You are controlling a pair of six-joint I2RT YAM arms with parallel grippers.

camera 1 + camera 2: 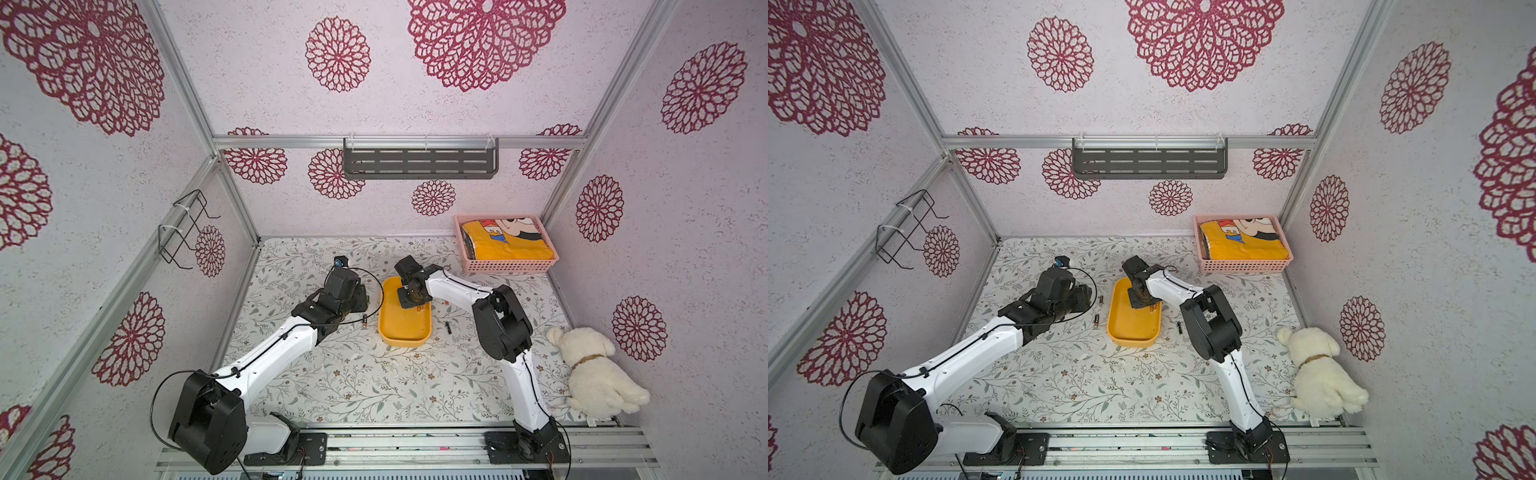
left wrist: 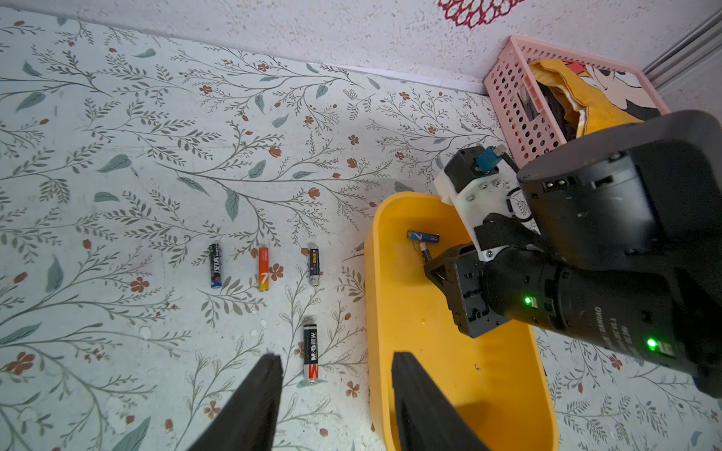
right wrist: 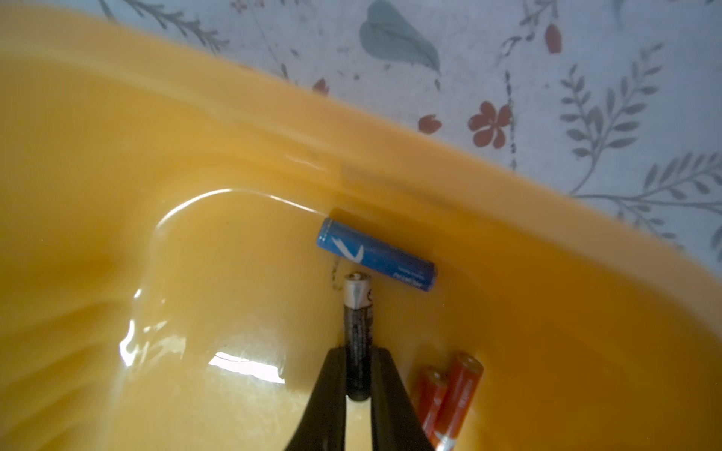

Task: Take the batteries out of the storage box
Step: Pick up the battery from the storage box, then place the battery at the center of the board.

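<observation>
The yellow storage box [image 1: 405,328] [image 1: 1133,328] lies mid-table. Inside its far end, my right gripper [image 3: 359,353] is shut on a black battery [image 3: 358,320] that sticks out past the fingertips. A blue battery [image 3: 377,254] [image 2: 423,236] rests against the wall beyond it, and two orange batteries [image 3: 449,394] lie beside the fingers. My left gripper [image 2: 336,357] is open and holds nothing, with one finger over the table and the other over the box's near-left wall [image 2: 377,312]. Several batteries lie on the table left of the box, among them an orange one [image 2: 263,268] and a black one [image 2: 311,353].
Another black battery [image 1: 449,327] and an orange one [image 1: 446,304] lie right of the box. A pink basket [image 1: 505,264] with yellow cloth stands at the back right. A white plush dog [image 1: 590,370] lies by the right wall. The right forearm [image 2: 609,234] reaches over the box.
</observation>
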